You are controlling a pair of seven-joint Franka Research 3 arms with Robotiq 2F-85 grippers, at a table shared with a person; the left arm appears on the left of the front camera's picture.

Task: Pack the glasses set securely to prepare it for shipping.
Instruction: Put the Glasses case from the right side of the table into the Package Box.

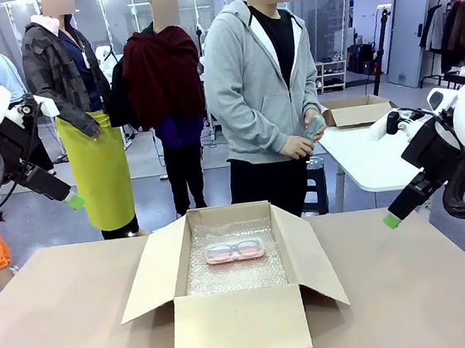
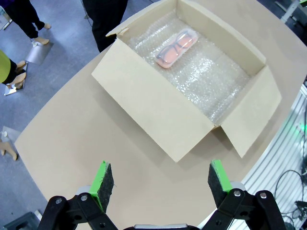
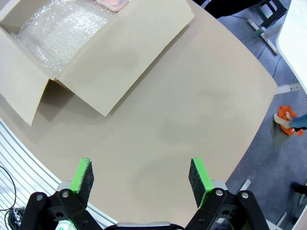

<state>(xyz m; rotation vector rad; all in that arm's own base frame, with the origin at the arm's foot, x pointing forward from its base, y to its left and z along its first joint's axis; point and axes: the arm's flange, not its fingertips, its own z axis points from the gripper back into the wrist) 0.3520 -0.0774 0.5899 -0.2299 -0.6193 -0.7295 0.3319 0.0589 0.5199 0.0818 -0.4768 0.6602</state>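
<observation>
An open cardboard box (image 1: 240, 323) lined with bubble wrap stands mid-table. The pale pink glasses case (image 1: 234, 250) lies flat inside it, toward the far wall. Across the table a person in a grey hoodie holds the mint green case (image 1: 314, 125) in both hands at waist height. My left gripper (image 1: 75, 200) hangs high off the table's left side, and my right gripper (image 1: 392, 220) hangs high off its right side. Looking down, the left gripper (image 2: 160, 184) is open and empty with the box (image 2: 158, 112) and pink case (image 2: 176, 48) ahead of it. The right gripper (image 3: 141, 177) is open over bare tabletop beside the box (image 3: 129, 52).
The box's flaps are open, the side ones leaning outward. The brown table (image 1: 428, 295) is bare to both sides. A white table (image 1: 372, 159) with another cardboard box (image 1: 359, 111) stands behind at right. Other people stand at back left.
</observation>
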